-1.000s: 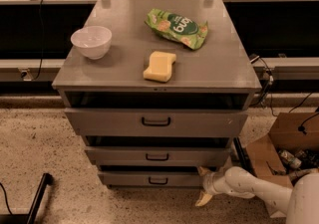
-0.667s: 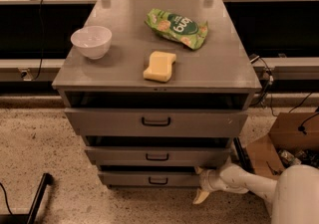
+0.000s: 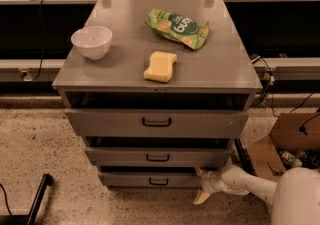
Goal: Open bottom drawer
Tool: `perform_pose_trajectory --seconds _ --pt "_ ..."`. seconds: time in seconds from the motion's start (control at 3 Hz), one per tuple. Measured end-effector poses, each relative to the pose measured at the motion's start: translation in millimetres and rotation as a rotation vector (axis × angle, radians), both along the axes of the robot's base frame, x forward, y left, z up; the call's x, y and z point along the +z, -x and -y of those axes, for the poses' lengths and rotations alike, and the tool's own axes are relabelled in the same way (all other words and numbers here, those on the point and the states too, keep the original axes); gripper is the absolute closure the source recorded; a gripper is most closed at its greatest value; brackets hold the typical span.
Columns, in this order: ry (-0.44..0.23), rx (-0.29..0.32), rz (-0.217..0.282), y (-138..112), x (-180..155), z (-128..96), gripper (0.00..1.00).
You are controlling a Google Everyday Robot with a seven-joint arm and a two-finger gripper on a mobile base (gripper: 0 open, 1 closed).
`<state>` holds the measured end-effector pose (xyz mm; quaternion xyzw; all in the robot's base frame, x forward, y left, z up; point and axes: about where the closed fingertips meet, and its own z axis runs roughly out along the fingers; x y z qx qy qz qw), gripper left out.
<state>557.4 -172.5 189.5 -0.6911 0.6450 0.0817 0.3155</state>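
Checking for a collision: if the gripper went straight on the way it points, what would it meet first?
Likely the right end of the bottom drawer; the gripper sits low beside it, pointing left. Depth is unclear.

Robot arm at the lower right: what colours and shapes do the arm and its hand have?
The arm is smooth, rounded and white, widening to a bulky pale shell at the picture's corner. Its hand, beside the right end of the bottom drawer, has cream-coloured tapered fingers. No cables or markings show on it.
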Motion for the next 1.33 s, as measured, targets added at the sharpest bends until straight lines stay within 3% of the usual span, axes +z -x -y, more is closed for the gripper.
perform_pose_trajectory --seconds 0.33,0.67,1.33 --pt "-0.003 0.001 0.0 0.0 -2.4 0.6 0.15" --pt "-0.005 0.005 -0.004 -0.5 -5.5 0.5 0.15" --pt "-0.005 0.011 -0.014 0.2 -8.6 -0.5 0.25"
